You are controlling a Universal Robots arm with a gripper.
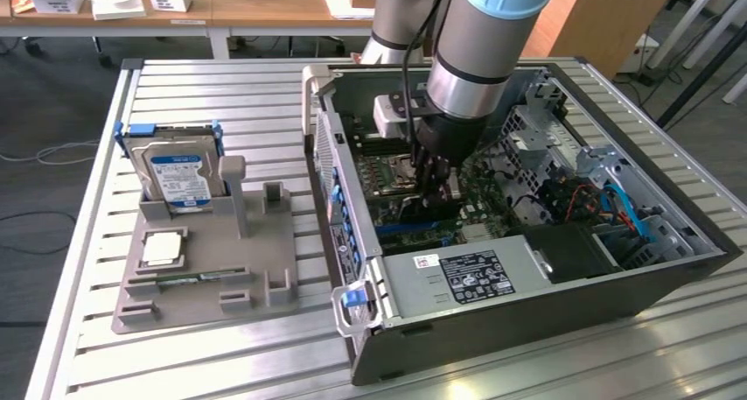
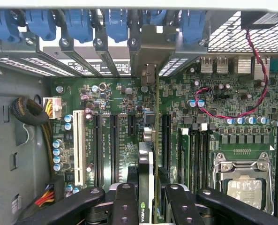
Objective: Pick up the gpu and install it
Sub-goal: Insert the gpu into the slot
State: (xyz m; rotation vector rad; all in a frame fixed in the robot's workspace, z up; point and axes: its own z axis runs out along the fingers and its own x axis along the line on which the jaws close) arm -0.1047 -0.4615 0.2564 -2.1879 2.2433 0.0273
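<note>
Where the exterior view looks down on the slatted metal worktop point(image 1: 233, 356), the open computer case point(image 1: 653, 286) lies toward the edge at the exterior view's right. A grey holder point(image 1: 198, 286) sits near the edge at the exterior view's left. The holder carries an upright hard drive point(image 1: 175, 177) at its far end, a square processor chip point(image 1: 161, 247) and a narrow memory stick point(image 1: 192, 278). The arm reaches down into the case with the hand point(image 1: 442, 177) low over the motherboard; what it grips is hard to make out from there. In the wrist view, the black fingers point(image 2: 124, 197) are closed on the gpu point(image 2: 147, 154), one on each flat side. The card stands on edge, its metal bracket end reaching the row of blue latches point(image 2: 78, 23) at the case's rear wall. It sits over the motherboard point(image 2: 110, 98) among the long black slots, between the white slot point(image 2: 77, 145) and the processor socket point(image 2: 244, 185). Whether it is seated in a slot cannot be told.
</note>
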